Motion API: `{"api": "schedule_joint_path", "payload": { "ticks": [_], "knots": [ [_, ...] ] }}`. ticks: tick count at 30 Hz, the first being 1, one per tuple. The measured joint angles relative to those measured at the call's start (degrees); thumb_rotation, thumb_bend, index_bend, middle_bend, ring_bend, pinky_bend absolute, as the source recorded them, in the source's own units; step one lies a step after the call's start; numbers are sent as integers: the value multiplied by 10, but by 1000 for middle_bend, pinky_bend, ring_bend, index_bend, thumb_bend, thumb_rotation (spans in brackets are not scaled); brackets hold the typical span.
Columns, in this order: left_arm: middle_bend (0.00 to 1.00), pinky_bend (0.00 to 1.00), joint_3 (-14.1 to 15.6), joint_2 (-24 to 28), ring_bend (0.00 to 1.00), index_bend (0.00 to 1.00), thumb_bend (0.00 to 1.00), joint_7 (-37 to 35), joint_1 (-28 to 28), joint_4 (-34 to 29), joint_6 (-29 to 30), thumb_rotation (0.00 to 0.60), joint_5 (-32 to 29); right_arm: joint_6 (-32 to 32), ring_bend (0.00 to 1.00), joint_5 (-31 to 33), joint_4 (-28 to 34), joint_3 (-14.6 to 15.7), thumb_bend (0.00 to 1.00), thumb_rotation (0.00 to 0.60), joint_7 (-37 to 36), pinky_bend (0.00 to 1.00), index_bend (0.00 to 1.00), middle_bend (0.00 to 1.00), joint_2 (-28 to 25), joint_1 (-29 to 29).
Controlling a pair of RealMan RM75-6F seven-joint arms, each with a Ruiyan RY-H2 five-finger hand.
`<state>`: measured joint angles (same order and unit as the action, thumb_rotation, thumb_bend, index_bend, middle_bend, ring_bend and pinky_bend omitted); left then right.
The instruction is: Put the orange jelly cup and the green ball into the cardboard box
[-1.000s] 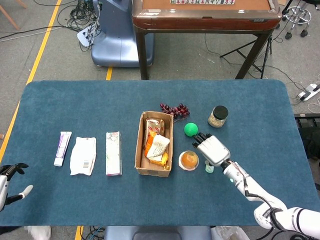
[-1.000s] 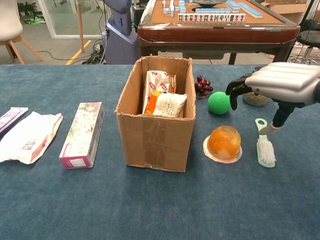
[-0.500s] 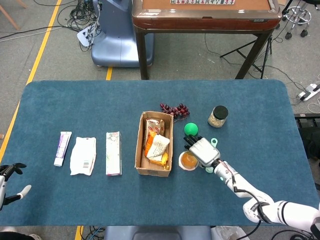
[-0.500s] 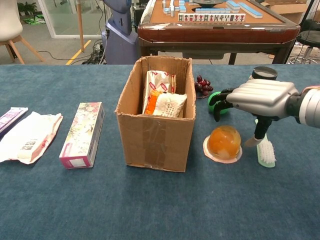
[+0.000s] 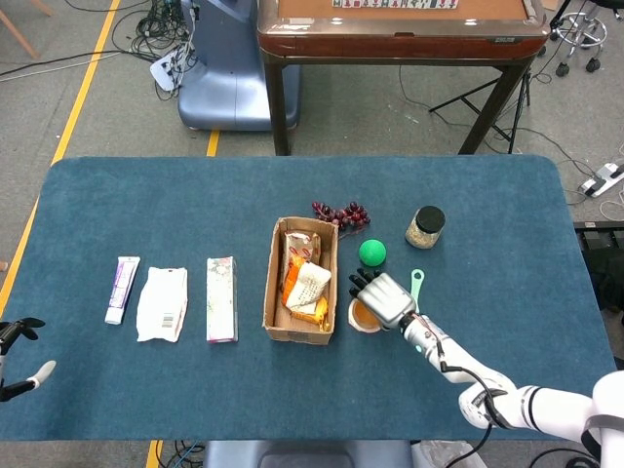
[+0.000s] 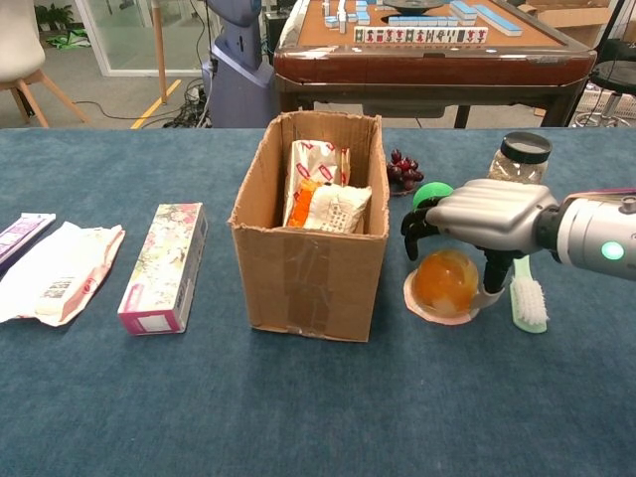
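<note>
The orange jelly cup (image 6: pixel 444 281) stands on the table just right of the cardboard box (image 6: pixel 310 268); from the head view only its left edge (image 5: pixel 359 312) shows under my right hand. My right hand (image 6: pixel 482 212) (image 5: pixel 383 297) hovers palm down directly over the cup, fingers curled downward around it, thumb hanging at its right side; it holds nothing. The green ball (image 5: pixel 371 253) (image 6: pixel 432 192) lies behind the hand, half hidden in the chest view. The box (image 5: pixel 300 281) has snack packets inside. My left hand (image 5: pixel 18 353) sits at the table's front left edge, fingers apart.
A green brush (image 6: pixel 525 296) lies right of the cup. Purple grapes (image 5: pixel 340 214) and a lidded jar (image 5: pixel 424 226) sit behind. Left of the box lie a floral carton (image 5: pixel 221 298), a white packet (image 5: pixel 162 303) and a tube (image 5: pixel 121 289).
My right hand has moved left and down from beside the brush to directly over the jelly cup, uncovering the brush. My left hand stayed nearly still at the table edge.
</note>
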<state>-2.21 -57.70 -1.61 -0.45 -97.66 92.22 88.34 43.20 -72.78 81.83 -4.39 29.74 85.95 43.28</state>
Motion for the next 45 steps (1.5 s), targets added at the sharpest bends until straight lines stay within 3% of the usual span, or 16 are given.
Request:
{"api": "schedule_joint_path", "payload": {
  "ticks": [6,11,24,30,38,45],
  "knots": [
    [468,592,-1,2,346,359,137,-1,2,-1,3,600,1,14,276,9,-12,2,42,600,-1,358,330,331,13,-1],
    [468,592,-1,2,346,359,137,0,2,-1,1,600,1,24,395,8,-24,5,75,600,-13,393,455,434,20,-3],
    [468,591,-2,1,347,359,137,1,1,-1,-2,600,0,56,457,-24,-22,12,88,600,-54,430,522,487,14,-11],
    [468,592,-2,1,346,359,137,2,1,-1,-2,600,-1,95,457,-52,30,15,89,600,-68,433,522,487,-21,-24],
    [468,592,0,-4,346,359,137,14,-2,0,-11,600,0,176,457,-96,151,9,88,600,-68,433,522,487,-106,-52],
    [468,592,1,-7,346,359,137,19,-4,0,-14,600,0,209,457,-114,211,-28,87,600,-48,437,522,479,-144,-52]
  ]
}}
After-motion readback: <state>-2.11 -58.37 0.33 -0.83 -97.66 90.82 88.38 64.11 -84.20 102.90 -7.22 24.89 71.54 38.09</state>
